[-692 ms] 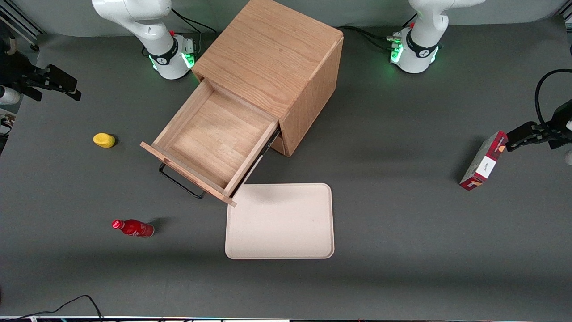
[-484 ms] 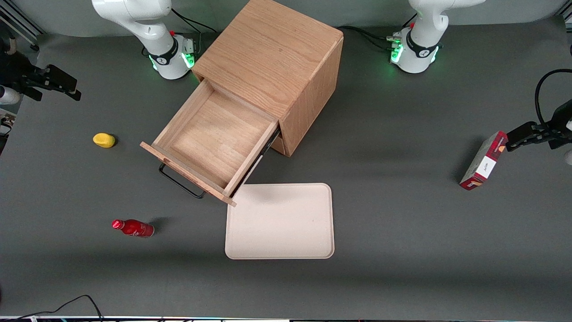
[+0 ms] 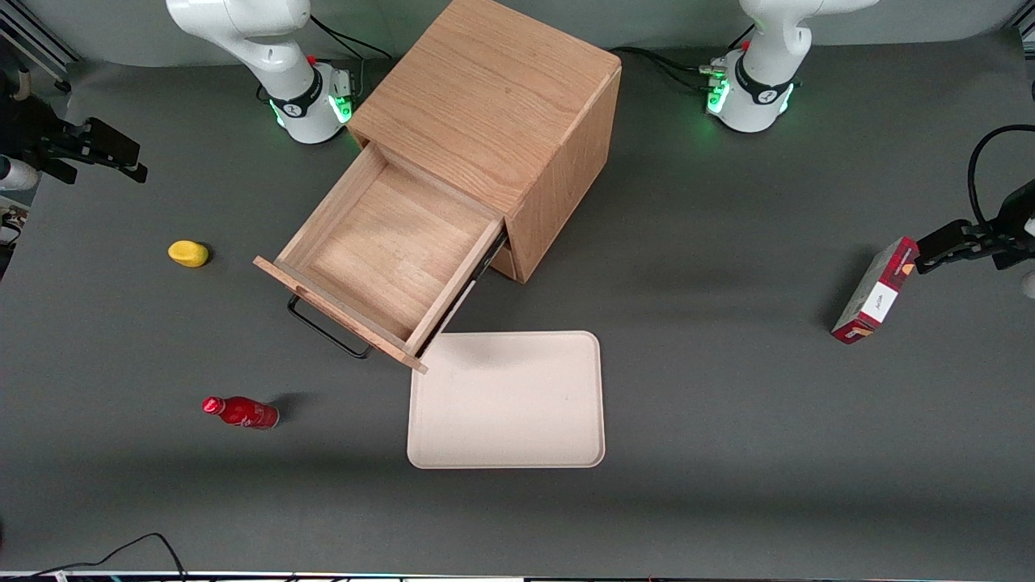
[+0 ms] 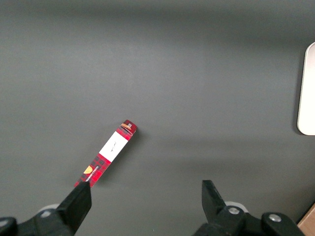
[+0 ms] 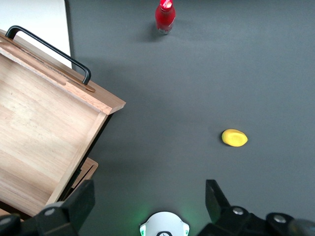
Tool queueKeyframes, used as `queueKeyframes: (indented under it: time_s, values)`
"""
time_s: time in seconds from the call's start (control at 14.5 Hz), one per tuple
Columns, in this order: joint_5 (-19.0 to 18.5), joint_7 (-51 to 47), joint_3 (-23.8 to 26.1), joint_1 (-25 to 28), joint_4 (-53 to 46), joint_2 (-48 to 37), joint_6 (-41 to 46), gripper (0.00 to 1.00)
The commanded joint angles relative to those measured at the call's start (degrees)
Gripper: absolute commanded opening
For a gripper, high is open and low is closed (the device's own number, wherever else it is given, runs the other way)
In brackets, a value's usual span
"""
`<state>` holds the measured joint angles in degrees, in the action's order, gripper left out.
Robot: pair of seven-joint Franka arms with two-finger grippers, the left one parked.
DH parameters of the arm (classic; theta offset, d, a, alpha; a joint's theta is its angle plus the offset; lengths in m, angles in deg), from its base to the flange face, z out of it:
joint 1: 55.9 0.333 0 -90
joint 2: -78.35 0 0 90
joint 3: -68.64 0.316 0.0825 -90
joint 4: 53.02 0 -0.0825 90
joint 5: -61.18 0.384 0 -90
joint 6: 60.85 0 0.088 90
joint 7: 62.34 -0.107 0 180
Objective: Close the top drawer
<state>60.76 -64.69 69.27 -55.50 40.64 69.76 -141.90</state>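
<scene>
The top drawer (image 3: 380, 259) stands pulled far out of the cabinet (image 3: 493, 105), empty, handle (image 3: 327, 327) toward the tray (image 3: 507, 400), while the tool (image 5: 147, 206), fingers apart, hangs well off near the working arm's bench end, touching nothing.

Gripper (image 5: 147, 201) open, above table near pulled-out top drawer (image 3: 380, 259).

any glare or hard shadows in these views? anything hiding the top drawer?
Front view: even, soft light; faint shadows beside the red bottle and red box; top drawer open, unobstructed, no glare. Right wrist view: the open claw hangs above bare table beside the drawer, its handle crisp. Left wrist view: soft shadow bands on the mat.
</scene>
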Motion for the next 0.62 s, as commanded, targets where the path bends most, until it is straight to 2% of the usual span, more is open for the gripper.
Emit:
queueKeyframes:
  time_s: [0.0, 0.21, 0.55]
  values:
    - [1.12, 1.64, -0.1, 0.04, -1.72, 0.95, 0.29, 1.0]
    - [1.12, 1.56, -0.01, 0.21, -4.08, 2.43, 0.28, 1.0]
    - [2.52, 1.56, 1.48, 0.74, -15.23, 11.47, 0.9, 1.0]
